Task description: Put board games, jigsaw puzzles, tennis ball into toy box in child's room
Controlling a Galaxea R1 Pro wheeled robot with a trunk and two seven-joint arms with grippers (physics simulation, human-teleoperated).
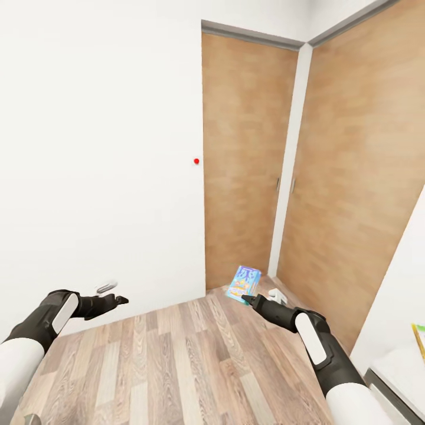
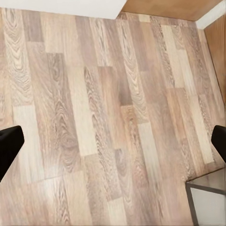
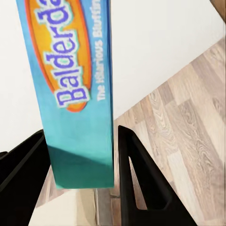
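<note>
**Board game carried with a corner ahead, far from the toy box**

Nearest the head camera were the two forearms, white sleeves running into dark wrists, held out low over the wood-plank floor (image 1: 195, 360). On the right, the right gripper (image 1: 251, 298) had its jaws closed on a blue-cyan board game (image 1: 243, 283), pinched by its lower edge so that the flat box stood up and tilted above the fingers. The right wrist view showed the black fingers (image 3: 136, 174) pressed against both faces of the box (image 3: 80, 108), with most of its length sticking out past them. On the left, the left gripper (image 1: 112, 299) held nothing; its wrist view showed the two fingertips (image 2: 9, 146) at opposite margins, so the jaws stood wide open over bare planks.

Ahead stood a white wall (image 1: 100, 147) and, to the right and farther off, wooden wardrobe doors (image 1: 248, 153) meeting in a corner. A pale surface edge (image 1: 401, 360) sat at the near right.

The risks looked plain. A grip that low on a tall, thin box probably left it free to pivot or slide out if the arm swung sharply. The doors stood some way beyond the raised box, but a turn of the base closer in could knock it against them and pry it loose. A drop there would land it on the floor, well away from where it belonged.
</note>
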